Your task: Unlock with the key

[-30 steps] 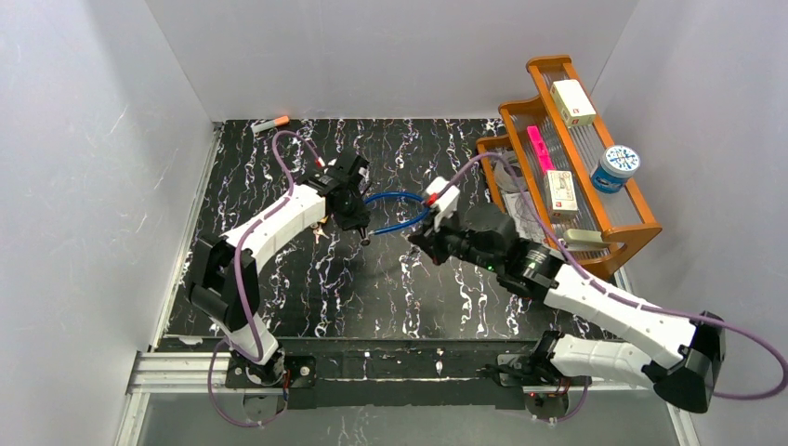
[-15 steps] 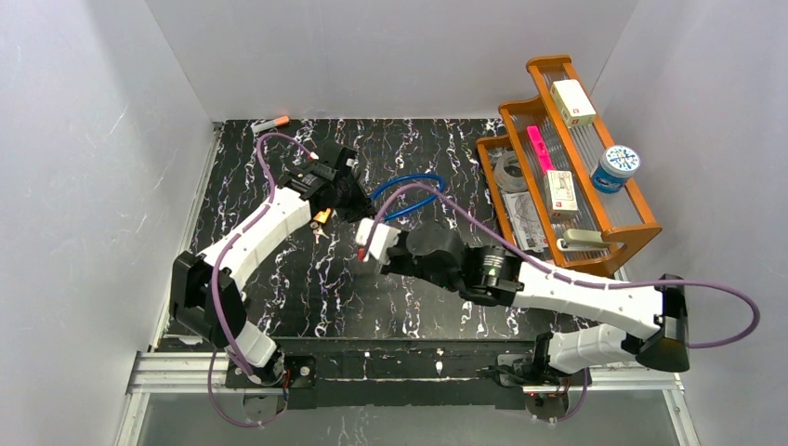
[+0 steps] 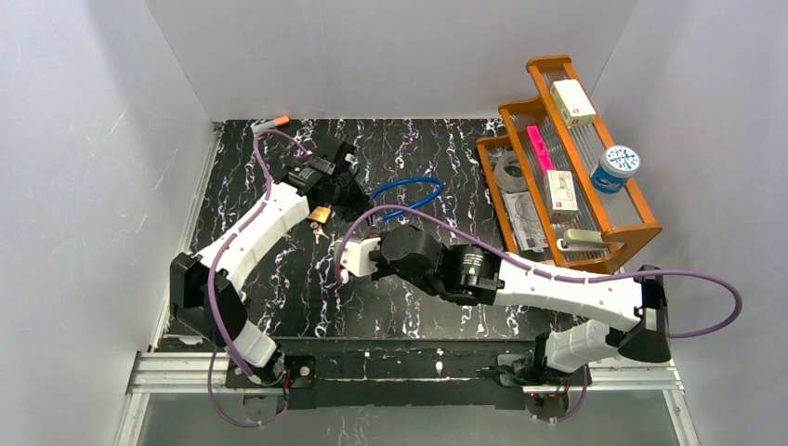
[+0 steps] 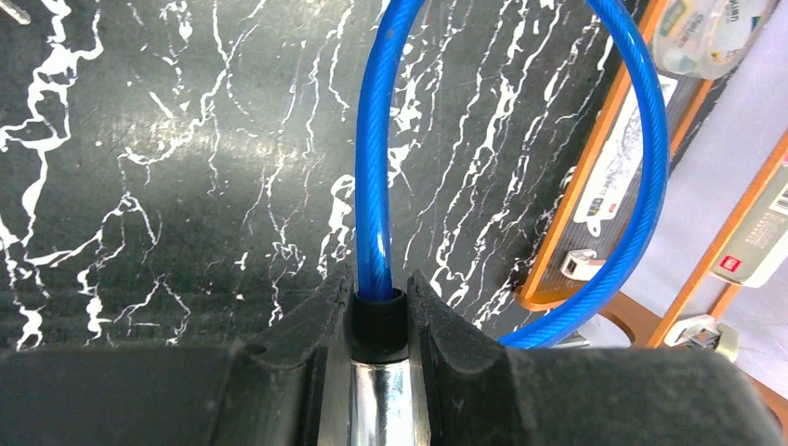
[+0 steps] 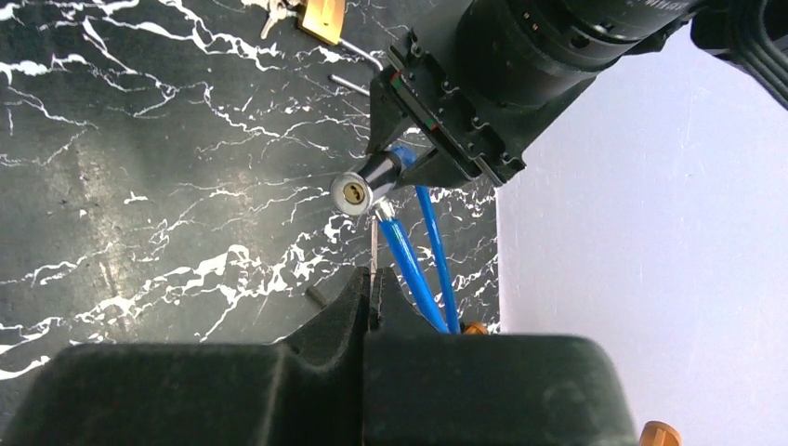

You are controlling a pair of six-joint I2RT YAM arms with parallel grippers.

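My left gripper is shut on the chrome cylinder of a blue cable lock; the blue cable loops out from between its fingers. In the right wrist view the cylinder's round keyhole face points at the camera. My right gripper is shut on a thin silver key, seen edge-on. The key's tip stands just right of and below the keyhole, a short gap away. In the top view my right gripper sits just in front of the left one.
A brass padlock with loose keys lies on the black marble table beside the left gripper. A wooden rack with boxes, tape and a round tub stands at the right. An orange marker lies at the back left.
My right arm has turned its gripper over the table's middle, bringing the key up to the lock. My left gripper has risen slightly with the lock.
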